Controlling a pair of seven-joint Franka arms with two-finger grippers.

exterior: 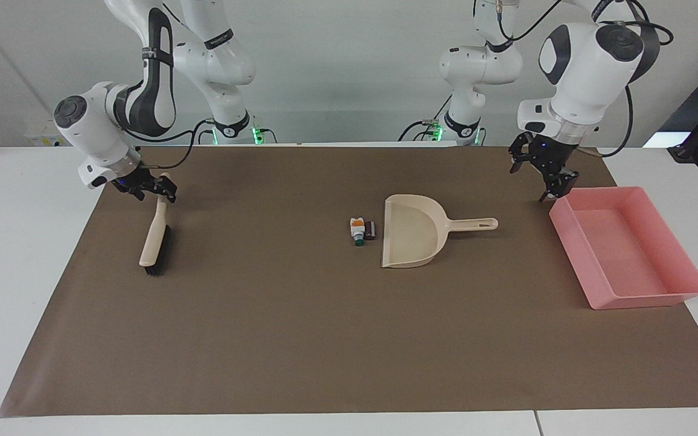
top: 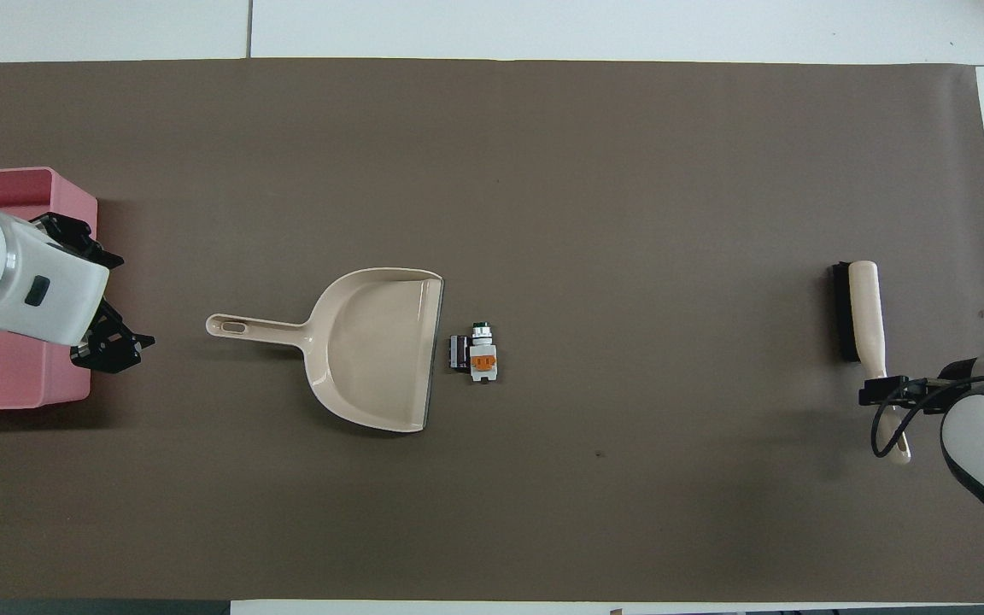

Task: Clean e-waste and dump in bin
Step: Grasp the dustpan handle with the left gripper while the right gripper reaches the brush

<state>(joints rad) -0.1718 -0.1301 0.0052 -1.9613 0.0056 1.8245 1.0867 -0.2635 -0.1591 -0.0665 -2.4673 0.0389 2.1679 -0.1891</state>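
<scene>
The e-waste is two tiny pieces side by side on the brown mat: a white piece with orange and green parts (exterior: 357, 231) (top: 483, 352) and a dark block (exterior: 370, 230) (top: 459, 352), just off the beige dustpan's (exterior: 412, 236) (top: 372, 346) open edge. The pink bin (exterior: 628, 248) (top: 22, 184) stands at the left arm's end of the table. My left gripper (exterior: 537, 177) (top: 120, 301) is open and empty, in the air over the mat between the bin and the dustpan's handle. My right gripper (exterior: 156, 189) (top: 885, 395) is open, low at the brush's handle with a finger on either side.
The beige brush (exterior: 155, 236) (top: 859, 312) with black bristles lies on the mat at the right arm's end. The dustpan's handle (exterior: 476, 224) points toward the bin. The brown mat (exterior: 325, 339) covers most of the white table.
</scene>
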